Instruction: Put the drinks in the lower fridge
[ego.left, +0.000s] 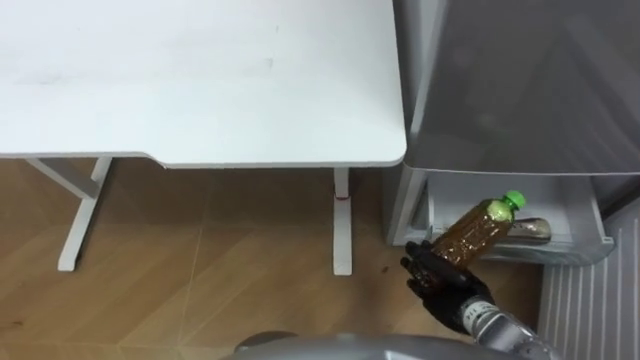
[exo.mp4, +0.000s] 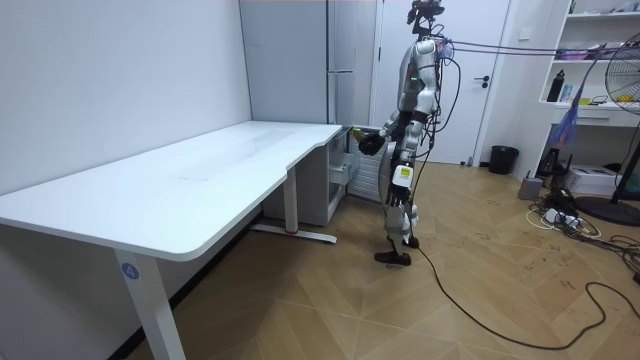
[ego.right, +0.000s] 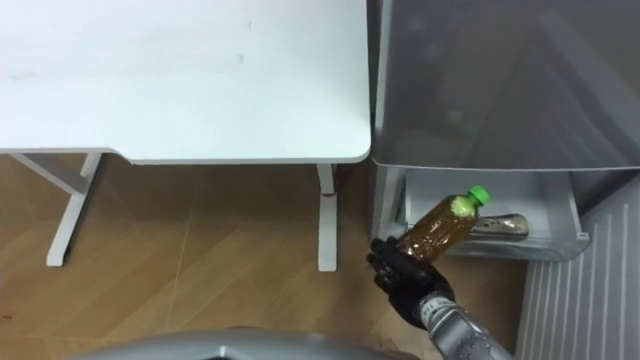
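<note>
Left eye view, right hand (ego.left: 440, 276) curled round a bottle (ego.left: 480, 229), open fridge drawer (ego.left: 570, 252) just beyond the hand, desk (ego.left: 200, 80) to its left.

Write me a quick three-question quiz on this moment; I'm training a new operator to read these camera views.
1. True or false: a second bottle lies in the open fridge drawer.
2. Which hand grips the brown bottle?
3. That bottle's cap is: A red, B green, C white.
Key: 1 true; 2 the right hand; 3 B.
</note>
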